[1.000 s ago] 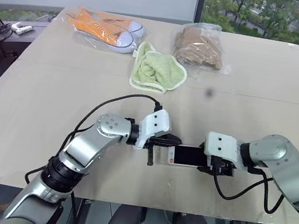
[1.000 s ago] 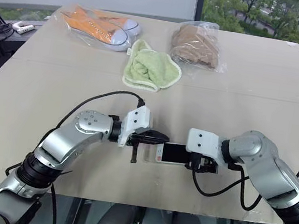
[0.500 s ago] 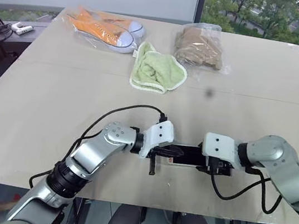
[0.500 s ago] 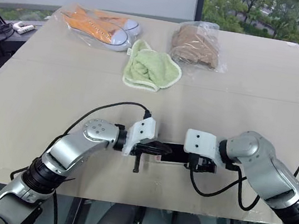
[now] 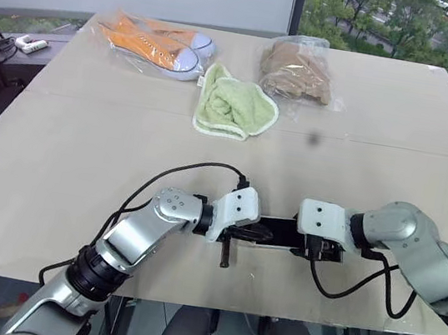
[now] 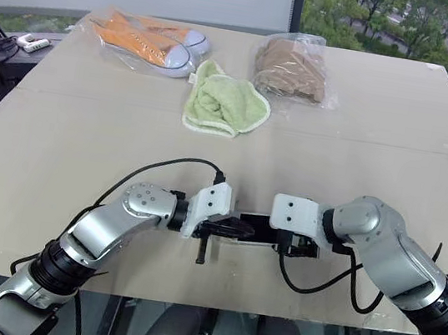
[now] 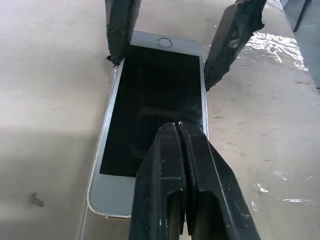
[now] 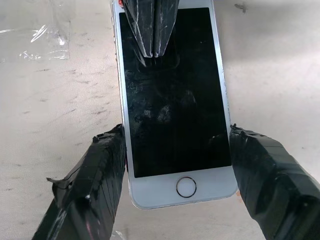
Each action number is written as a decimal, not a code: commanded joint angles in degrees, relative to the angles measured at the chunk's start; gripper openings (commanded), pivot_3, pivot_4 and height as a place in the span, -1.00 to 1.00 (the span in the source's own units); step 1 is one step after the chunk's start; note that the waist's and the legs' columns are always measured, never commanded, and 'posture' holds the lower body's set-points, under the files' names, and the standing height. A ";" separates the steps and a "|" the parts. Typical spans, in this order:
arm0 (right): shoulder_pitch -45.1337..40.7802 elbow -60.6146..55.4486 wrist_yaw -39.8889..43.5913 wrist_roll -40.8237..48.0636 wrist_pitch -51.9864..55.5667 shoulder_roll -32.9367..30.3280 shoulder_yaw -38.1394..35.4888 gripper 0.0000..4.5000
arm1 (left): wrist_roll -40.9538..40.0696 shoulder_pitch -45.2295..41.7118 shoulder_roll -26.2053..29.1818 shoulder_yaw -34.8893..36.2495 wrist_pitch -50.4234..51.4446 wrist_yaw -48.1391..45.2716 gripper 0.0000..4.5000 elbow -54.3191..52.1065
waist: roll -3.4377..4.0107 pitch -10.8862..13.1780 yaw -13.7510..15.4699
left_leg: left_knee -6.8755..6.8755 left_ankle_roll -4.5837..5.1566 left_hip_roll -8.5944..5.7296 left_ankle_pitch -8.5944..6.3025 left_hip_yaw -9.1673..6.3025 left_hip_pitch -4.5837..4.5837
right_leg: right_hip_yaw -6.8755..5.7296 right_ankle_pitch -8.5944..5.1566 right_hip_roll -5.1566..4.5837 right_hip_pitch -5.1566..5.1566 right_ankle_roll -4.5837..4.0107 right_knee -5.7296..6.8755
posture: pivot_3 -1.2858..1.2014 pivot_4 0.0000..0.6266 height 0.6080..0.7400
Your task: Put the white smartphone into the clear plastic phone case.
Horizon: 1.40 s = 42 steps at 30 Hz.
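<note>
- The white smartphone [image 8: 172, 100] lies face up on the desk [image 5: 82, 155] near its front edge, between the two grippers.
- A glinting clear edge beside the phone may be the clear plastic phone case [image 7: 84, 220]; whether the phone sits fully in it cannot be told.
- The left gripper [image 7: 181, 150] has its jaws pressed shut, tip over the black screen.
- The right gripper [image 8: 175, 165] has its jaws spread wide, one on each long side of the phone at the home-button end, not visibly clamping.
- Risk: a hard push from the closed tip could slide the phone out from between the open jaws or tip one corner out of the case.
- Both arms reach inward, grippers angled down, facing each other.
</note>
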 commanded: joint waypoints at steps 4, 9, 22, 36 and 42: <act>-2.65 -1.98 -0.93 -0.98 0.11 1.09 0.91 0.23 | 0.54 1.40 1.04 -0.76 2.34 -0.19 -0.97 0.80 | 0.00 0.00 -0.02 | -0.08 0.01 0.00 -0.01 0.01 0.32 | 0.02 0.00 0.00 0.30 0.00 -0.04 | 0.03 -0.52 1.00; -3.28 -2.20 -0.60 -1.36 0.36 1.24 2.22 0.23 | -0.02 1.89 1.15 -0.83 4.05 -0.28 -0.97 1.01 | 0.01 0.00 0.01 | -0.14 0.02 0.00 -0.01 0.03 0.53 | 0.04 -0.01 0.00 0.46 0.00 -0.05 | 0.03 -0.52 1.00; -3.49 -3.46 0.45 2.92 3.39 1.42 -2.27 0.98 | 0.94 2.89 2.23 -1.42 3.02 -0.76 -1.00 1.48 | 0.01 -0.02 0.15 | -0.13 0.02 0.00 -0.01 0.01 0.60 | 0.02 -0.01 -0.02 0.56 0.00 -0.08 | 0.03 -0.52 1.00; 2.38 1.04 4.46 8.50 -1.56 -11.33 -12.18 -0.25 | -8.55 1.31 0.93 10.24 1.63 -0.91 -1.00 -4.42 | 0.03 -0.03 0.17 | -0.14 0.23 0.02 -0.14 -0.04 0.69 | -0.04 -0.01 -0.04 0.70 0.00 -0.13 | 0.03 -0.52 1.00; 2.16 4.06 4.05 6.72 -5.01 -10.29 -9.61 -0.99 | -15.75 4.73 15.22 19.58 9.23 -8.13 -1.00 -7.33 | 0.07 0.00 -0.27 | -0.24 0.04 0.04 -0.03 -0.01 0.67 | 0.00 -0.01 -0.04 0.64 0.00 -0.16 | 0.03 -0.52 1.00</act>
